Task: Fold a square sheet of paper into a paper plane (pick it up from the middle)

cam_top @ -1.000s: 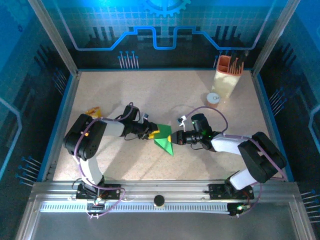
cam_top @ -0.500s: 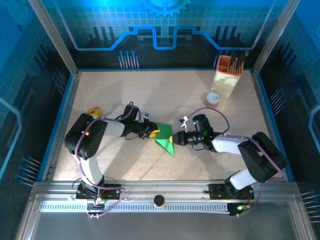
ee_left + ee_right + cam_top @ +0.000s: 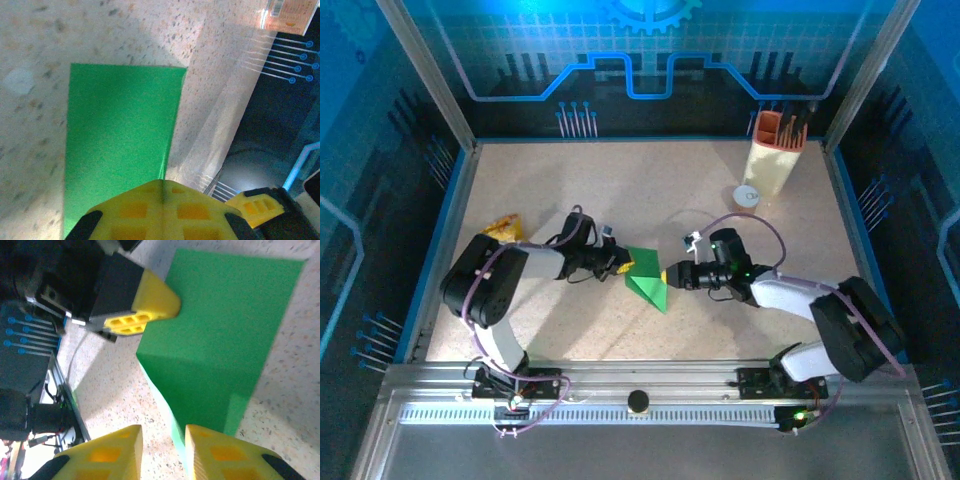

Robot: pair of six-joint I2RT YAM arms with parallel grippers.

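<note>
The square sheet of paper, bright green and folded into a narrower pointed shape, is at the middle of the table between both arms. My left gripper is shut on its left edge; in the left wrist view the paper runs into the closed seam of the left gripper. My right gripper stands at the paper's right side. In the right wrist view the right gripper is open, and a raised edge of the paper runs close along one of its fingers.
A yellow-orange snack packet lies at the left. An orange-and-cream holder with dark tools stands at the back right, a small round cup in front of it. Blue walls edge the table.
My right gripper has opened and let go of the paper. My left gripper has shut on the paper's left edge. Both arms stayed nearly in place.
</note>
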